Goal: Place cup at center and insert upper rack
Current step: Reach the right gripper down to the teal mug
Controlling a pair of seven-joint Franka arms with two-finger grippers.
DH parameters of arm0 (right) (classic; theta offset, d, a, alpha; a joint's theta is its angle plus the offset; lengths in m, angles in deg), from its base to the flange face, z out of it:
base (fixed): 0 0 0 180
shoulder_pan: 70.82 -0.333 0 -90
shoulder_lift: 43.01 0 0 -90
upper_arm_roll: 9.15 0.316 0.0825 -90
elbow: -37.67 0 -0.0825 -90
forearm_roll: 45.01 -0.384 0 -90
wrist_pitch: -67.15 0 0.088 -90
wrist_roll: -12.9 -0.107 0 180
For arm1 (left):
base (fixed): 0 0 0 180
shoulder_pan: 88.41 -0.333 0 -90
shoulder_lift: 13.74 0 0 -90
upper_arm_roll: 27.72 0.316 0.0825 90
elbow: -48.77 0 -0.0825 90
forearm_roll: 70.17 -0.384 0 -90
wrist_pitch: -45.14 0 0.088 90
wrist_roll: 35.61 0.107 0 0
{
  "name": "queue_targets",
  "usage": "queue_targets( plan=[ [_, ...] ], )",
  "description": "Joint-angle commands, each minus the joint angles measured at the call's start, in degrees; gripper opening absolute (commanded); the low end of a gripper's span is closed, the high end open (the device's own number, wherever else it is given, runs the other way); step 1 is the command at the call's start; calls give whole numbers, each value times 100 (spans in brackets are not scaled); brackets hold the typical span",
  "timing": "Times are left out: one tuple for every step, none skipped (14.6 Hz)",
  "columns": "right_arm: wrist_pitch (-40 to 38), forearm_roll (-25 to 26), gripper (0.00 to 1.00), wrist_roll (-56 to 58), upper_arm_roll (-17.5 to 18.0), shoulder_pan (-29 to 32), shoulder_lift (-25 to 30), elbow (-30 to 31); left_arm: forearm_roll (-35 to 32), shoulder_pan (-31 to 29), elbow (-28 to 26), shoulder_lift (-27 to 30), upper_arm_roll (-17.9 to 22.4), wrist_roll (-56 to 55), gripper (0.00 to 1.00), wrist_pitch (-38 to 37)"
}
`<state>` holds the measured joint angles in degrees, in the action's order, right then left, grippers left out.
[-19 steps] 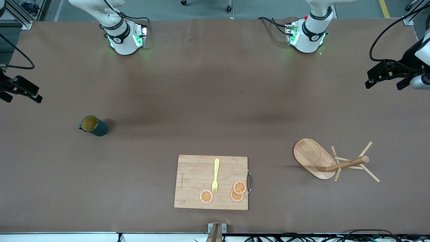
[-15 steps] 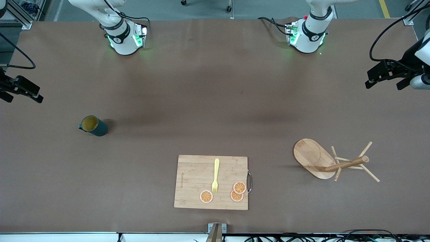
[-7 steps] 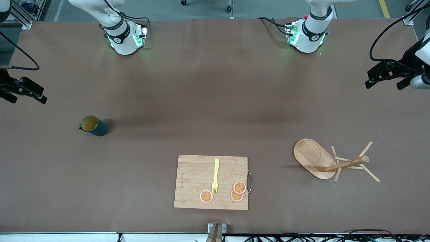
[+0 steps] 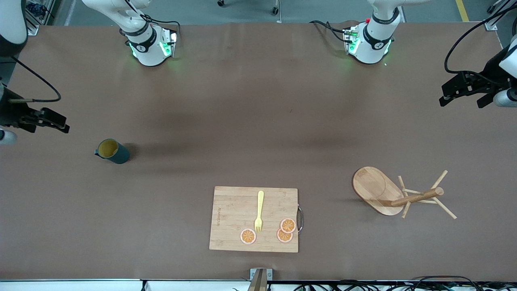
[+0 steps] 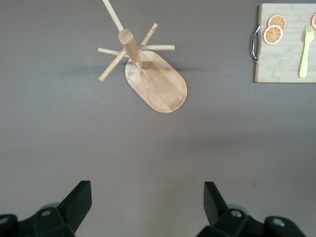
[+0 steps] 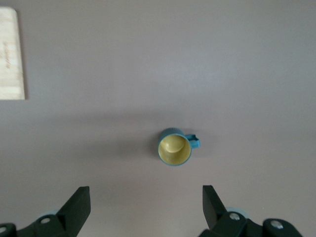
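— Both claws were up in the air. Right claw [image 4: 60, 123] hung over the bench [image 4: 250, 121] at the right arm's end, fingers [image 6: 79, 205] spread wide apart with nothing between them.

— And the cup?

— That cup [image 4: 112, 150] stood upright on the bench, near the right claw but apart from it, a bit nearer the front camera than the spot the claw hung over. Yellow inside, dark teal outside, small handle at its side. The right wrist view had it in sight between the two spread fingers, untouched.

— How about the left claw?

— Left claw [image 4: 460, 91] waited over the bench at the left arm's end, fingers [image 5: 81, 200] also wide apart, holding nothing.

— Where was the upper rack?

— Well apart from the cup. The upper rack [image 4: 398, 193] stood on its oval base toward the left arm's end of the bench, nearer the front camera than the spot under the left claw, its pegs pointing out from the central post.

— Anything else on the bench?

— A cutting board [image 4: 230, 218] lay close to the front edge, between cup and rack along the bench. On it lay a yellow fork [image 4: 259, 211] and three orange slices [image 4: 288, 225], two of them overlapping by the board's metal handle [image 4: 300, 218].
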<state>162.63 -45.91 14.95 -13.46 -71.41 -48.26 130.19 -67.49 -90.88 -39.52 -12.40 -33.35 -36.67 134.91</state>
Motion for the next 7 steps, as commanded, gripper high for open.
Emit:
queue_targets(
  plan=[
    [-21, 37, 100, 15, 9, -2, -361, -6, 49, -44, -101, 147, -17, 132, 100, -12],
    [-3, 29, 100, -3, 9, -2, -484, 3, 40, -44, -101, 147, -17, 132, 100, -12],
    [6, 37, 100, -11, 1, -19, -634, 3, 40, -44, -101, 147, -17, 132, 100, -12],
    [6, 37, 100, -29, 0, -28, -739, 12, 40, -44, -101, 147, -17, 132, 100, -12],
    [-29, 29, 100, -38, 9, -46, -862, 21, 48, -44, -101, 147, -17, 132, 100, -12],
    [-21, 37, 100, -38, 9, -107, -924, 134, 40, -44, -101, 147, -17, 132, 100, -12],
    [32, 37, 100, -47, 9, -125, -951, 283, 40, -44, -101, 147, -17, 132, 100, -12]
  ],
)
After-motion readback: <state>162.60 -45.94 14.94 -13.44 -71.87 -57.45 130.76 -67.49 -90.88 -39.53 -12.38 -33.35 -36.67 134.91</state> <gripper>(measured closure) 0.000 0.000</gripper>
